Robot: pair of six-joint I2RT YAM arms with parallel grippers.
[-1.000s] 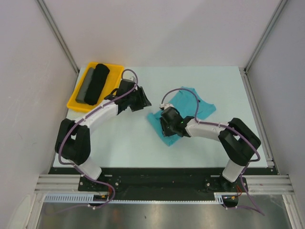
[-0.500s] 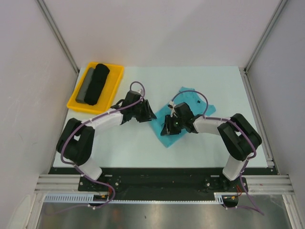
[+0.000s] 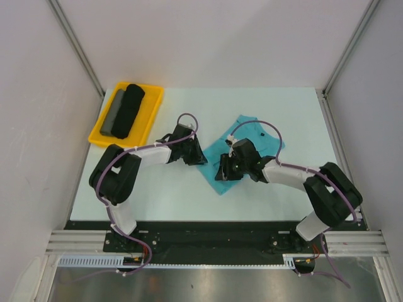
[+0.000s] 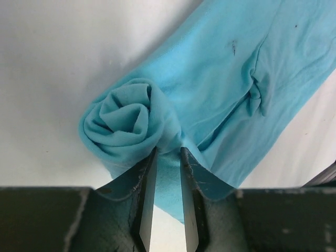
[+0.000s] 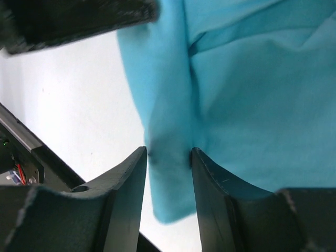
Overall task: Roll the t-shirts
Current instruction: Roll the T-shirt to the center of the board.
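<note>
Left wrist: left gripper [image 4: 167, 155] pinches turquoise cloth t-shirt [image 4: 226, 73] beside its rolled end; right gripper [image 5: 168, 156] is part open over it, holding nothing; white tabletop [image 4: 52, 52] lies left.

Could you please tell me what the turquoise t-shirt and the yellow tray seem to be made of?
The turquoise short-sleeved t-shirt looks like thin, soft knit cloth with a matte finish: it creases and curls into a spiral at its rolled end. The yellow rectangular tray looks like smooth moulded plastic, given its even colour and raised rim, though it shows too small to be sure.
</note>
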